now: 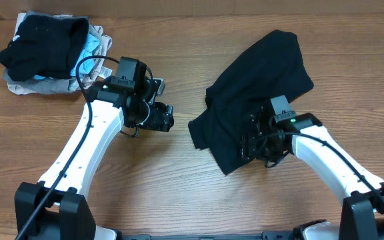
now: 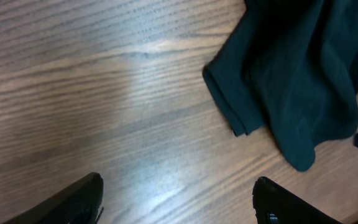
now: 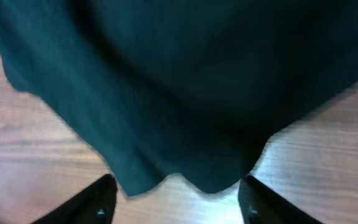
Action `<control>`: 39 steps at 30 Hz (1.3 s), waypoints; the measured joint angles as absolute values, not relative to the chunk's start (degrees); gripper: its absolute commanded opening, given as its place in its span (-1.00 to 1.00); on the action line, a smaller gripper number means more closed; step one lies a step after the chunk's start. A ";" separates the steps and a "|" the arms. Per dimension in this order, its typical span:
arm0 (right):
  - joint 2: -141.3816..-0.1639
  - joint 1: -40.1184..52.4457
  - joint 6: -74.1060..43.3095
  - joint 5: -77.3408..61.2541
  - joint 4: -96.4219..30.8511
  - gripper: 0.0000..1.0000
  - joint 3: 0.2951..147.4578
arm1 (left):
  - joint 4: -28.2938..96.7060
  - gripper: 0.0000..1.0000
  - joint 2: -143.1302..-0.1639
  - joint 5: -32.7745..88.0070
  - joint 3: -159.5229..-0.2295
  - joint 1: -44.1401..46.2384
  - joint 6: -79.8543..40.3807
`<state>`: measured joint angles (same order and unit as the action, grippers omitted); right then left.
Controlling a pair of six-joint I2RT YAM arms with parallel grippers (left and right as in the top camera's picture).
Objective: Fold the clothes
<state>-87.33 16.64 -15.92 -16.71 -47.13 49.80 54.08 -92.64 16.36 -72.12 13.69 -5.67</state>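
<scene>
Three views show the shirt [image 1: 259, 87]; only overhead, folded garments [image 1: 45, 50].

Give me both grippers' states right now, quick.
Left gripper: open, empty, over the bare wooden table.
Right gripper: open, fingers either side of the crumpled black fabric shirt edge, not clamped.

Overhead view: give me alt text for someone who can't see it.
A crumpled black shirt lies right of centre on a wooden table, with the right gripper at its near edge. The left gripper is over bare wood, and a pile of clothes sits in the far left corner.
</scene>
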 measured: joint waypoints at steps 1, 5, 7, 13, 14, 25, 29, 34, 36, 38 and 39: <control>-87.33 16.95 -16.08 -16.58 -44.95 0.28 48.53 | 53.65 0.61 -92.64 16.38 -71.85 13.69 -5.85; -87.57 17.23 -16.84 -16.05 -41.08 -0.38 45.89 | 51.81 0.61 -92.64 16.25 -71.59 13.69 -6.04; -88.42 17.34 -17.32 -16.05 -39.94 -0.90 45.56 | 50.63 0.60 -92.64 16.25 -71.59 13.69 -6.07; -89.21 15.59 -19.81 -16.14 -45.58 -0.92 47.09 | 47.03 0.57 -92.64 16.21 -71.59 14.33 -6.07; -89.14 14.72 -20.10 -16.25 -47.37 -0.92 48.14 | 46.83 0.57 -92.64 16.19 -71.59 14.72 -6.07; -78.76 4.03 -14.87 -16.23 -73.65 -0.92 77.49 | 46.17 0.65 -92.86 16.01 -71.59 22.15 -1.50; -78.70 2.44 -13.10 -15.99 -75.31 -0.92 82.54 | 41.45 0.66 -95.68 16.03 -71.24 23.59 0.67; -78.70 -2.72 -12.34 -15.55 -76.05 -0.92 83.05 | 33.10 0.68 -103.55 16.38 -70.85 23.99 2.04; -78.70 -4.93 -11.77 -15.64 -76.34 -0.92 83.05 | 31.79 0.68 -105.43 17.19 -70.67 23.99 2.11; -78.70 -7.88 -11.25 -15.57 -76.51 -0.92 83.05 | 30.41 0.68 -107.24 18.37 -70.59 24.01 2.13; -78.70 -9.63 -10.70 -15.55 -76.53 -0.92 83.05 | 30.04 0.68 -108.07 18.92 -70.59 24.03 2.13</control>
<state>-78.70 -9.63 -10.70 -15.55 -76.53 83.05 30.04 -108.07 18.92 -70.59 24.03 2.13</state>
